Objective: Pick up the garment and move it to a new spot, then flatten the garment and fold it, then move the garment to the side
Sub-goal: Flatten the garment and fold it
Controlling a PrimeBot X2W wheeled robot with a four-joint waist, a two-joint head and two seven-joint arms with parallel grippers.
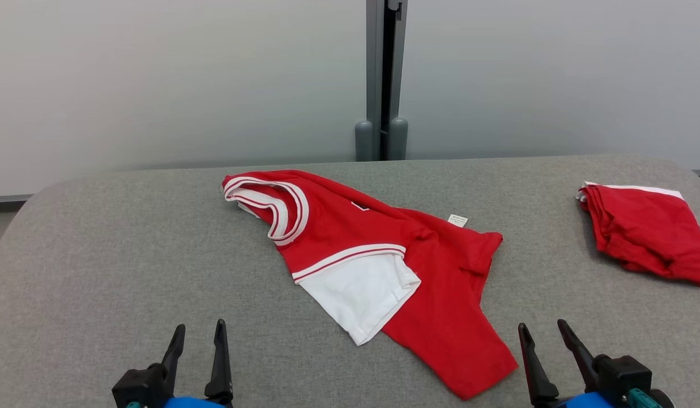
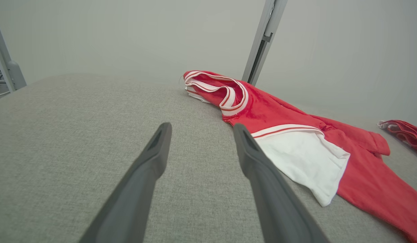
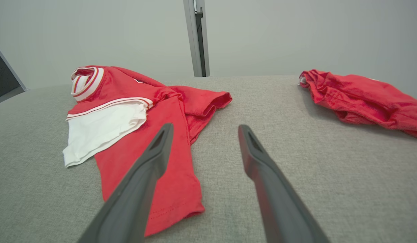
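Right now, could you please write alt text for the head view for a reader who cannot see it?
A crumpled red and white garment lies centred on a grey table. A second red garment sits bundled at the right edge. The left gripper and right gripper show at the bottom, jaws open and empty.

Wide bare stretch of grey table (image 1: 101, 255) on the left of the crumpled garment (image 1: 370, 272). Open strip also between garment and the second red cloth (image 1: 644, 238) at far right. Behind the far edge, in the middle, blocked by a grey post (image 1: 385, 85).
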